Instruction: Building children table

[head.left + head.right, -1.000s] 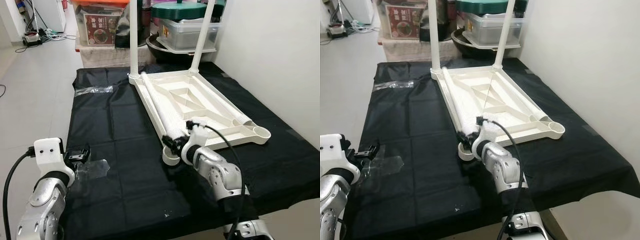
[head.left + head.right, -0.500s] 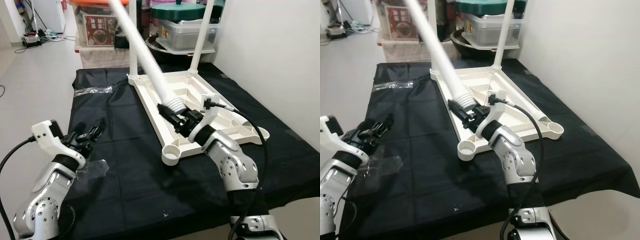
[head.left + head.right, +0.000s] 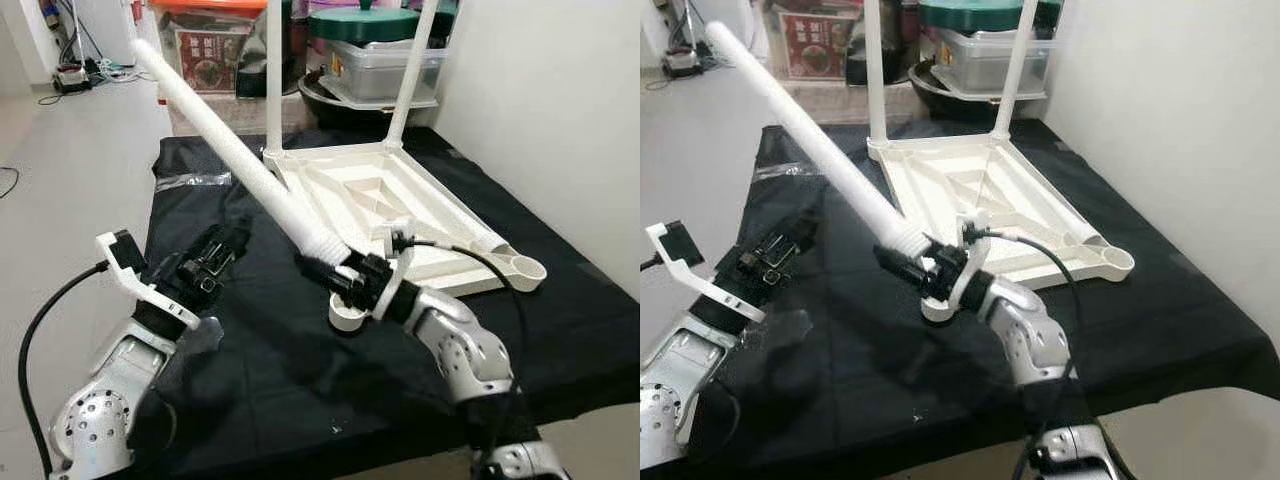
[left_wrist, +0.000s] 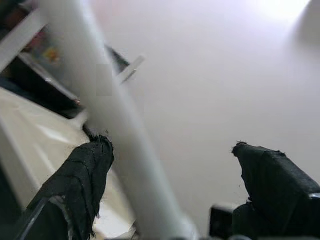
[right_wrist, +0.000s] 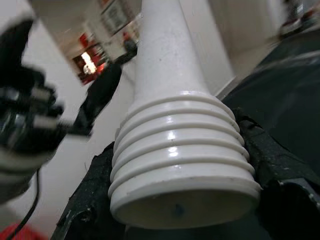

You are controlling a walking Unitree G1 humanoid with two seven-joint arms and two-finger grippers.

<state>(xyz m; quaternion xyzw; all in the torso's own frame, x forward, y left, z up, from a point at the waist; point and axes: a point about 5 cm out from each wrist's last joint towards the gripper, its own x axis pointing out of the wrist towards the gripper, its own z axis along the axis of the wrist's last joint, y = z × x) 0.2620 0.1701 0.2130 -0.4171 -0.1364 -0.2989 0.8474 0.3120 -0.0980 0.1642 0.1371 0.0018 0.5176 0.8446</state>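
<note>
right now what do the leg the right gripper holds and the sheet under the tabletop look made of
The table leg looks like moulded white plastic, smooth and slightly glossy, with threaded ridges at the end that the right gripper clamps. The black sheet looks like thin matte cloth or plastic film; creases show, so I can't say which.

Long white plastic table leg (image 3: pixel 235 160), one second ago flat along upturned white plastic tabletop (image 3: pixel 400 200), now lifted off, slanting up toward robot's left. Right gripper (image 3: pixel 335 272) clamps threaded end, now raised above corner socket. Left gripper (image 3: pixel 220 247) rises from black cloth, jaws spread near leg.
</note>
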